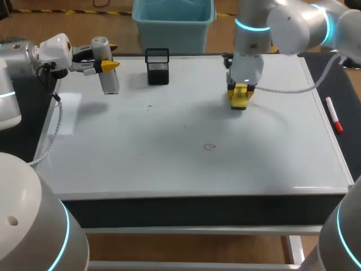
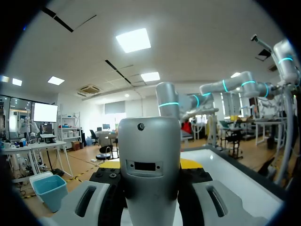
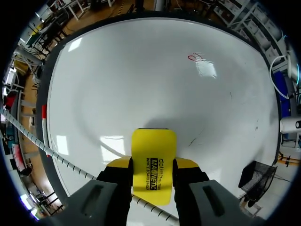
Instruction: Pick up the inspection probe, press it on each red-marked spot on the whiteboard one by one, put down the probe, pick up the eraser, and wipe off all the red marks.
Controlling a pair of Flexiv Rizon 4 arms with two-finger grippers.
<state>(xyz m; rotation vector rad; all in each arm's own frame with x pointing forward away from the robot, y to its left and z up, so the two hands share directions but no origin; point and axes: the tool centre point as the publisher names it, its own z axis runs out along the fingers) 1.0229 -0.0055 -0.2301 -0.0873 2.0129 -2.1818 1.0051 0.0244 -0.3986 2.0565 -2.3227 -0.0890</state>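
Robotics lab (research sort): left arm (image 1: 14, 62), right arm (image 1: 287, 25), whiteboard (image 1: 169, 164) bench.

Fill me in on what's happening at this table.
The left gripper holds the inspection probe upright at the whiteboard's far left corner, beside a black mesh basket. The right gripper is shut on the yellow eraser over the far part of the board. One small red mark shows nearer the middle, not yet wiped. A red marker lies off the board's right edge.
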